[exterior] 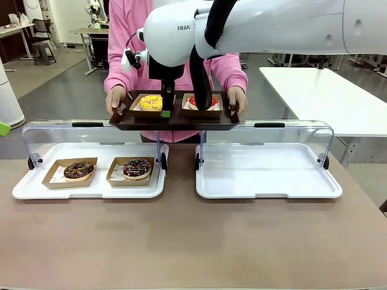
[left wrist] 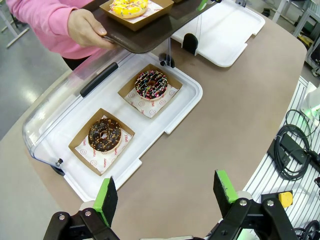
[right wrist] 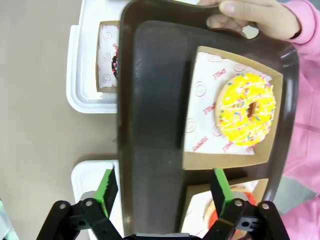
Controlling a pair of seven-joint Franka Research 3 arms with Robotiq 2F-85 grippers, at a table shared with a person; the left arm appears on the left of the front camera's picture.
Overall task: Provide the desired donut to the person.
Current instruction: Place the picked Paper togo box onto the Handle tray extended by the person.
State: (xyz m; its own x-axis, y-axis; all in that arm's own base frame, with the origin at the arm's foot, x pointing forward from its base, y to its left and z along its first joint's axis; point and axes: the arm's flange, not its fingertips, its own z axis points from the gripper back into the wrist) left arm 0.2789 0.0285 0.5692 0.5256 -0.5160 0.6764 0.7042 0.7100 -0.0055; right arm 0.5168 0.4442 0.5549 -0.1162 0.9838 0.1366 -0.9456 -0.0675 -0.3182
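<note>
Right pincer (right wrist: pixel 164 187) hung with its jaws spread wide and empty above the dark brown plastic tray (right wrist: pixel 150 90) that the person in a pink hooded sweatshirt (exterior: pixel 127 36) held by both ends beyond the table (exterior: pixel 193 241). On that tray sat a yellow-iced sprinkled donut (right wrist: pixel 246 109) and a red-iced donut (exterior: pixel 195 102), each in a brown cardboard box. Left pincer (left wrist: pixel 167 192) likewise gaped empty over the table, near the white lidded tray (left wrist: pixel 185 97) holding two chocolate donuts.

yellow sprinkled donut (right wrist: pixel 246 109), dark brown tray (right wrist: pixel 150 100)

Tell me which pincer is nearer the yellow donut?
Right. The right pincer hovers open over the tray beside the yellow donut; the left pincer sits back over the table.
</note>
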